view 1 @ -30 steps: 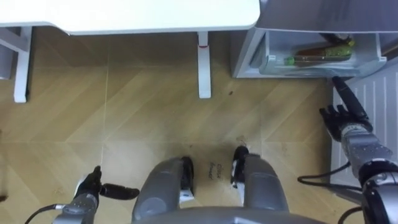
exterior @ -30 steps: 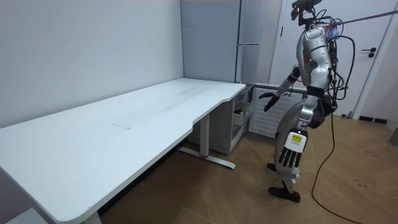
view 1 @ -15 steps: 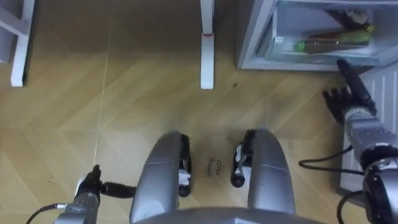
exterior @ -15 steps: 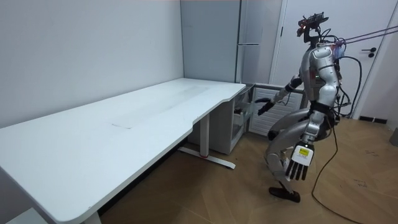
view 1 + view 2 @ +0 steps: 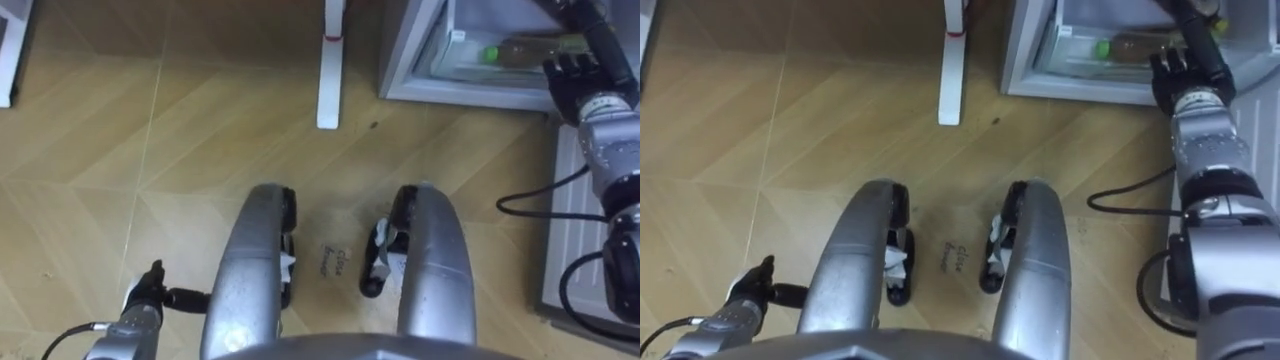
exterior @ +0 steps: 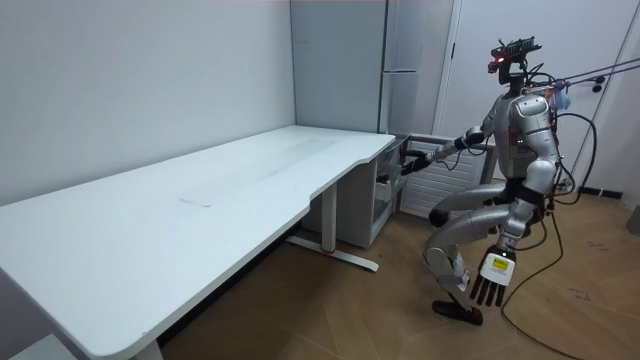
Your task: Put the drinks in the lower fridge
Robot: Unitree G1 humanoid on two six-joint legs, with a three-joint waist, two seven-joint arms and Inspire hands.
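Right hand [image 5: 578,75]: fingers straight, inside lower fridge [image 5: 405,60] by lying green-capped bottle [image 5: 520,47]. Left hand [image 6: 490,290]: fingers straight, idle. Best practice: steady crouch, forearm clear of fridge rim.

You've got herringbone wood floor [image 5: 120,150], pale, evenly lit. A long white desk [image 6: 200,210] runs along the plain grey wall [image 6: 130,80] on the room view's left, and its white leg [image 5: 328,60] stands on the floor. A tall grey fridge [image 6: 405,60] sits in the corner past the desk's far end. There's a white door [image 6: 612,120] with a dark handle [image 6: 597,86] on the room view's right.
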